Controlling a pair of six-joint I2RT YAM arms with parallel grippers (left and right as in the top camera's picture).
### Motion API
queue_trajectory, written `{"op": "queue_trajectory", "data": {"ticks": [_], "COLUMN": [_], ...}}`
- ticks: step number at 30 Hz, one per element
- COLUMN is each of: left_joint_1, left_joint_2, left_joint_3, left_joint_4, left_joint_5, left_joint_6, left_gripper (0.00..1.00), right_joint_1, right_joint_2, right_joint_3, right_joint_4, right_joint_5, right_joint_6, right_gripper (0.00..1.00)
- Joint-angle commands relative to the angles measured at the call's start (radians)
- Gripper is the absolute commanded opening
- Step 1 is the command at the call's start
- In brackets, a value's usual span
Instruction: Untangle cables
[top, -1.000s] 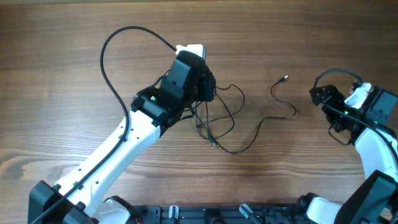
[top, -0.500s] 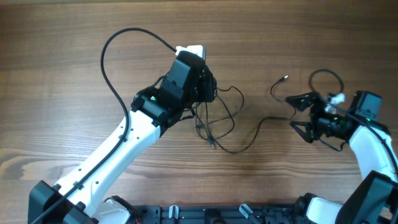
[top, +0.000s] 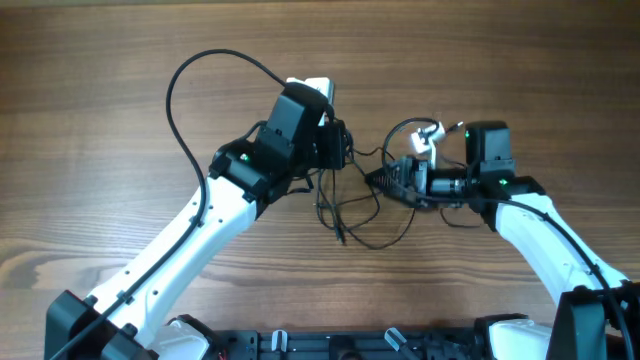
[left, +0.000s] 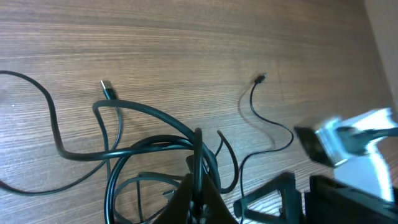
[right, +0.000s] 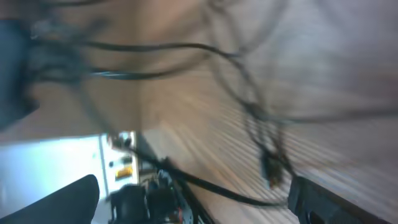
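The cables (top: 340, 210) are thin black wires in a loose tangle at the table's middle. My left gripper (top: 338, 150) sits on the tangle's upper left edge. The left wrist view shows its jaws (left: 199, 199) shut on a strand of the cables (left: 143, 112), with a plug end (left: 107, 91) lying flat at the left and another (left: 260, 78) further off. My right gripper (top: 384, 178) is at the tangle's right edge, fingers apart. The blurred right wrist view shows its fingers wide apart (right: 196, 199), with strands (right: 155, 46) and a plug (right: 270, 165) ahead of them.
A thick black arm cable (top: 172, 100) arcs over the table left of my left arm. A loose strand's plug end (top: 458, 126) lies just above my right wrist. The wooden table (top: 100, 60) extends on all sides.
My right arm has swung left from the table's right edge to the tangle, its fingers open. My left gripper has held still on the cables.
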Motion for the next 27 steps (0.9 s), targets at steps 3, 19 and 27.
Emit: {"op": "queue_trajectory", "data": {"ticks": [3, 19, 27], "left_joint_1": [0.013, 0.013, 0.013], "left_joint_2": [-0.018, -0.018, -0.018], "left_joint_3": [0.008, 0.008, 0.008], "left_joint_4": [-0.001, -0.008, 0.072], "left_joint_5": [0.009, 0.284, 0.527], "left_joint_6": [-0.003, 0.394, 0.384], "left_gripper": [0.04, 0.04, 0.04], "right_joint_1": [0.003, 0.003, 0.005], "right_joint_2": [-0.010, -0.010, -0.010], "right_joint_3": [0.001, 0.001, 0.001], "right_joint_4": [-0.101, 0.383, 0.480], "right_joint_5": [0.325, -0.236, -0.055], "right_joint_6": [0.121, -0.313, -0.162], "right_gripper": [1.00, 0.35, 0.15]}}
